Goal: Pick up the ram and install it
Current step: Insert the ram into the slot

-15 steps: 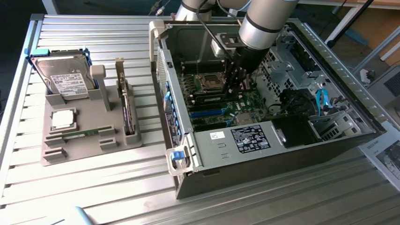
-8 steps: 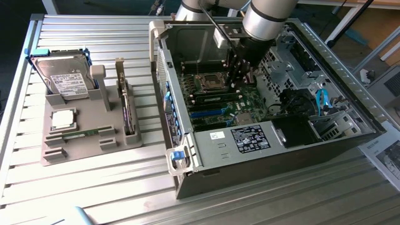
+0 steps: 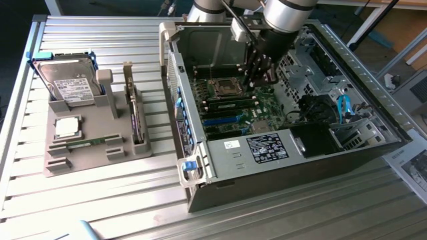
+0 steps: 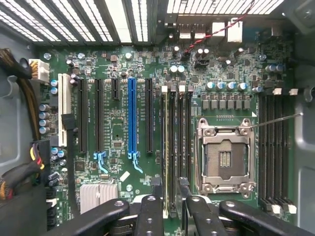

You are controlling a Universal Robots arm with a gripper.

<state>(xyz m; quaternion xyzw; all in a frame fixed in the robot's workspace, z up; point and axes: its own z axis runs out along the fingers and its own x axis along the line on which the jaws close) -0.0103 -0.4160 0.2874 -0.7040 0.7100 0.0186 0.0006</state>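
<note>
Ram stick (image 4: 167,147) sits edge-on in a slot beside the processor socket (image 4: 225,157) on the motherboard (image 4: 118,132) inside the open computer case (image 3: 280,175); the gripper (image 4: 170,186) straddles it, jaws released.

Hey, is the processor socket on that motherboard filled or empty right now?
Empty: the processor socket shows bare contacts inside its metal frame, no chip seated.

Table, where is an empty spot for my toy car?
The bare table slats nearest the exterior camera, bordered by the grey tray and the computer case, are free. So is the strip beyond the hard drive. The gap between tray and case is narrow. Inside the case it is crowded: the gripper hangs over the motherboard.
</note>
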